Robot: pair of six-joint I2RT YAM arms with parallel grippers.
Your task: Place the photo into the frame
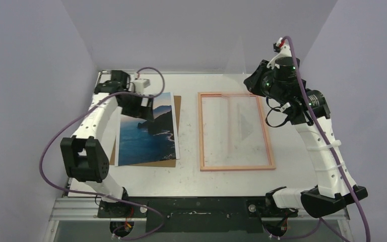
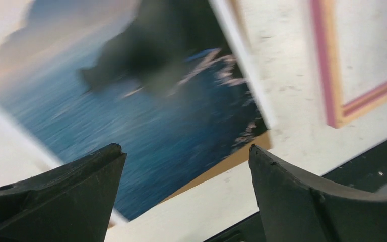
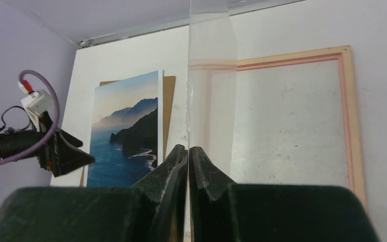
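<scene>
The photo, a blue sea and mountain print with a white border, lies flat on a brown backing board on the left of the table. My left gripper hovers over the photo's far end, open, with nothing between its fingers. The pink frame lies flat to the right, apart from the photo. My right gripper is shut on the edge of a clear pane, held tilted up over the frame. The left wrist view shows the photo and a corner of the frame.
The brown board sticks out past the photo's edges. Purple-grey walls close in the table on the left, back and right. The black base rail runs along the near edge between the two arm bases.
</scene>
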